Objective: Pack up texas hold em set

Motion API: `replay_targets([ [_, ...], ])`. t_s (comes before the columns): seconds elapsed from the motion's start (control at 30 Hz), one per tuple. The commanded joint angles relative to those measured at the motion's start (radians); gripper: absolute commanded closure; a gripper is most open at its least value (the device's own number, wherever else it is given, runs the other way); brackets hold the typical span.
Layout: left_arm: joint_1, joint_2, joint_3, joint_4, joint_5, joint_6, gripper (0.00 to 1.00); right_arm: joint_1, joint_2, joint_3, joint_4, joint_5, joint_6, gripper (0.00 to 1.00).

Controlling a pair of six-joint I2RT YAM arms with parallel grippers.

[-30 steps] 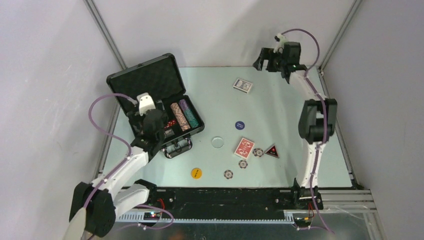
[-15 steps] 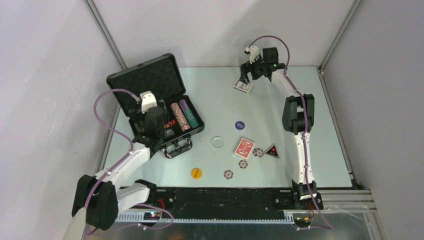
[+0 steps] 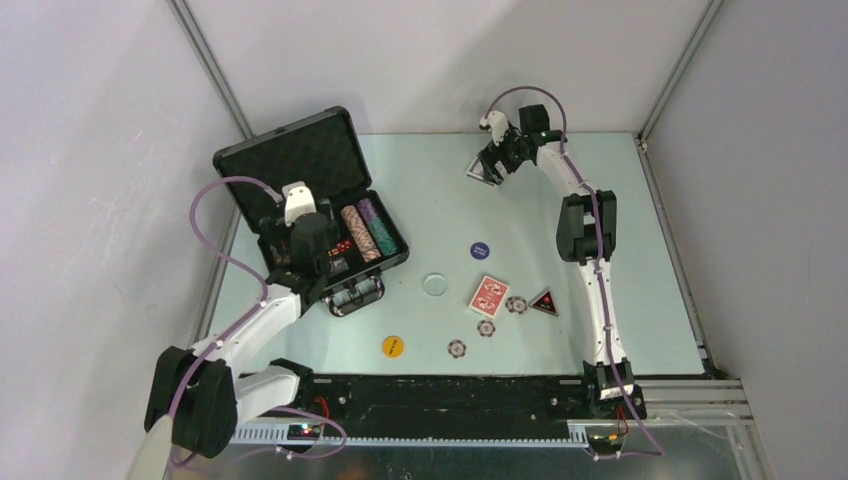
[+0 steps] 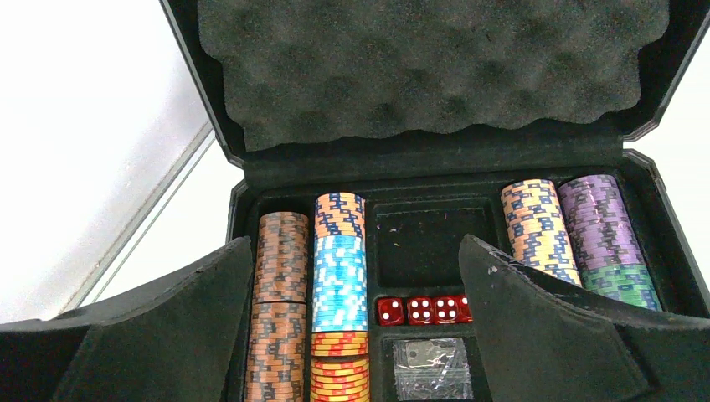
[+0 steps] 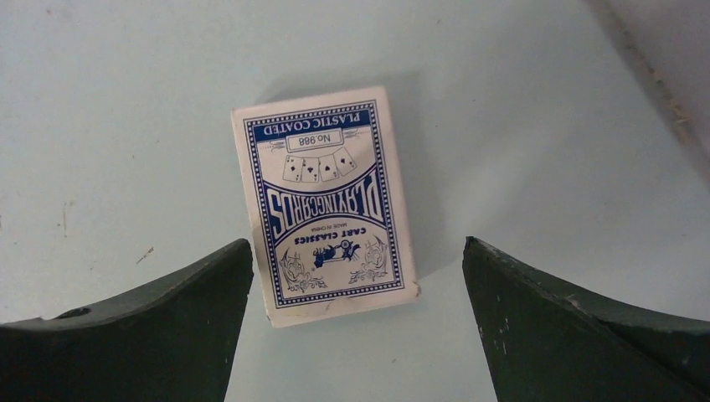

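Note:
The black briefcase (image 3: 290, 150) lies open at the table's left, its foam lid (image 4: 435, 67) raised. Striped poker chips (image 4: 339, 276) fill its rows beside an empty middle pocket (image 4: 431, 243). My left gripper (image 3: 312, 245) (image 4: 356, 247) hovers open over the case, holding nothing. At the far middle lies the blue card deck (image 3: 480, 173) (image 5: 322, 201). My right gripper (image 3: 492, 163) (image 5: 356, 247) hangs open just above it, fingers either side of its near end, not touching. On the table lie the red deck (image 3: 489, 295), blue disc (image 3: 481, 251), clear disc (image 3: 435, 284), yellow disc (image 3: 393, 346) and loose chips (image 3: 516, 304).
Red dice (image 4: 423, 310) and a small plastic bag (image 4: 431, 368) sit in the case's front pockets. A black triangular piece (image 3: 545, 302) lies right of the loose chips. Grey walls and metal frame posts (image 3: 210, 70) close in the table on three sides.
My right arm has swung left from the far right corner and come down over the blue deck, still open. The left arm has barely shifted above the case.

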Motion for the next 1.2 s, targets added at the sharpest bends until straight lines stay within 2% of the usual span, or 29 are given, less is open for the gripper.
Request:
replay_targets([
  [0.0, 0.006, 0.006, 0.03, 0.033, 0.003, 0.021, 0.02, 0.005, 0.023, 0.097, -0.077, 0.006, -0.035, 0.01],
  [0.33, 0.005, 0.007, 0.032, 0.033, 0.022, 0.02, 0.02, 0.029, 0.048, 0.123, -0.2, 0.044, -0.074, 0.0],
  [0.43, 0.006, 0.006, 0.031, 0.033, 0.02, 0.021, 0.02, 0.052, 0.058, 0.119, -0.199, 0.109, -0.095, 0.02],
  [0.47, 0.005, 0.004, 0.031, 0.033, 0.02, 0.022, 0.02, 0.056, 0.061, 0.118, -0.194, 0.122, -0.098, 0.05],
  [0.57, 0.006, 0.003, 0.029, 0.033, 0.02, 0.022, 0.02, 0.067, 0.069, 0.118, -0.187, 0.157, -0.107, 0.25],
  [0.67, 0.006, 0.003, 0.029, 0.033, 0.02, 0.022, 0.02, 0.065, 0.067, 0.118, -0.183, 0.153, -0.103, 0.32],
  [0.8, 0.005, 0.006, 0.029, 0.034, 0.02, 0.022, 0.02, 0.059, 0.058, 0.111, -0.183, 0.137, -0.103, 0.47],
  [0.87, 0.005, 0.005, 0.029, 0.035, 0.019, 0.022, 0.01, 0.06, 0.044, 0.092, -0.17, 0.134, -0.1, 0.51],
  [0.9, 0.006, 0.005, 0.028, 0.035, 0.018, 0.022, 0.02, 0.059, 0.038, 0.069, -0.148, 0.133, -0.096, 0.52],
  [1.0, 0.007, 0.003, 0.027, 0.034, 0.016, 0.022, 0.02, 0.058, -0.016, -0.01, -0.063, 0.12, -0.058, 0.71],
  [1.17, 0.006, -0.014, 0.021, 0.033, 0.01, 0.009, 0.02, 0.051, -0.151, -0.135, 0.044, 0.059, -0.004, 0.91],
])
